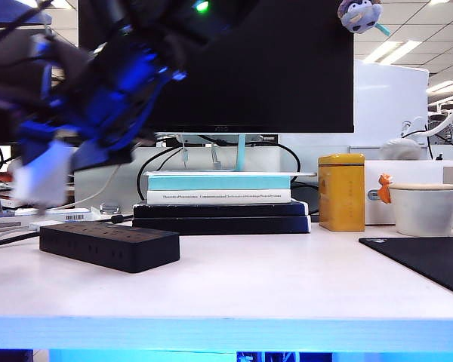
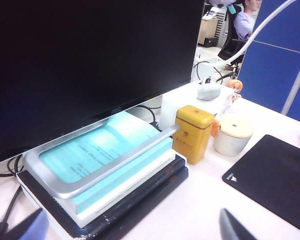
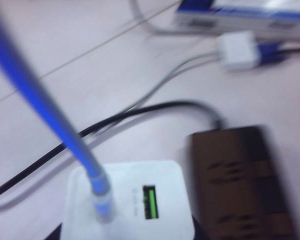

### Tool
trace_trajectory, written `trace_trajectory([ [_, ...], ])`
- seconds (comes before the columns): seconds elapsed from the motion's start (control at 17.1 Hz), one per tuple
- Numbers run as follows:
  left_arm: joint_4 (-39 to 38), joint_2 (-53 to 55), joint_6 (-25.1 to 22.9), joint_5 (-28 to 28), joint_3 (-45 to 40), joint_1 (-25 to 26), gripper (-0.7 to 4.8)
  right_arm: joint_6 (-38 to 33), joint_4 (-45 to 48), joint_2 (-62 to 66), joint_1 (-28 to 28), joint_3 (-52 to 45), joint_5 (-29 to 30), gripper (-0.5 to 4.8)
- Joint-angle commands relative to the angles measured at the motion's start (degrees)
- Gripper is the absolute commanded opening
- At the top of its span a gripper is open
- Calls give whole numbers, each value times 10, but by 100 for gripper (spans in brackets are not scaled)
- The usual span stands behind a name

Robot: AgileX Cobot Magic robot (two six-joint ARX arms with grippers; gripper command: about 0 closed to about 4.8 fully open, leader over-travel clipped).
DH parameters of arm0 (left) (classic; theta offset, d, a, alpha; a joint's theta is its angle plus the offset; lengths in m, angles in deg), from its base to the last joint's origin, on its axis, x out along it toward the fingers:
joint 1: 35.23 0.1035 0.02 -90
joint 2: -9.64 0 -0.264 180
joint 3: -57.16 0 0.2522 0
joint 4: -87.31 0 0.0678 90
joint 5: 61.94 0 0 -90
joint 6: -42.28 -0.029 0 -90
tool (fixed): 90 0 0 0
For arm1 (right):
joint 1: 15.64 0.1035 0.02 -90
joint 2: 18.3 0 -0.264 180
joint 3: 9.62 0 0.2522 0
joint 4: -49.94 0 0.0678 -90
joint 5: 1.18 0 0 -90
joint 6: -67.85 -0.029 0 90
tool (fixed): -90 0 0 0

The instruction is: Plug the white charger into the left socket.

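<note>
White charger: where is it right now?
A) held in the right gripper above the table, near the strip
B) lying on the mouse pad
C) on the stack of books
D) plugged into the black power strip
A: the white charger sits in the right gripper, above the table beside the black power strip, unplugged.

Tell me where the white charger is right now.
The white charger is off the table, held in the right gripper at the exterior view's left, above the black power strip; the right wrist view shows it beside the strip's end.

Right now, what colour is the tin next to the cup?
Yellow. The tin shows best in the left wrist view, beside the cup.
</note>
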Motion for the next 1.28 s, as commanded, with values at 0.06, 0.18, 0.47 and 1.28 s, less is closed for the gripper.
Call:
trace_trajectory([
  [0.06,-7,-2,-2,-1,3,-1,479,2,14,-22,-28,4,2,242],
  [0.18,-13,-2,-2,-19,3,-1,479,2,12,-30,-53,4,16,242],
  [0.47,-25,-2,-10,-52,3,-1,479,10,7,-35,-99,4,66,242],
  [1.28,-174,14,-217,-552,2,-23,479,49,2,-30,-102,3,105,242],
])
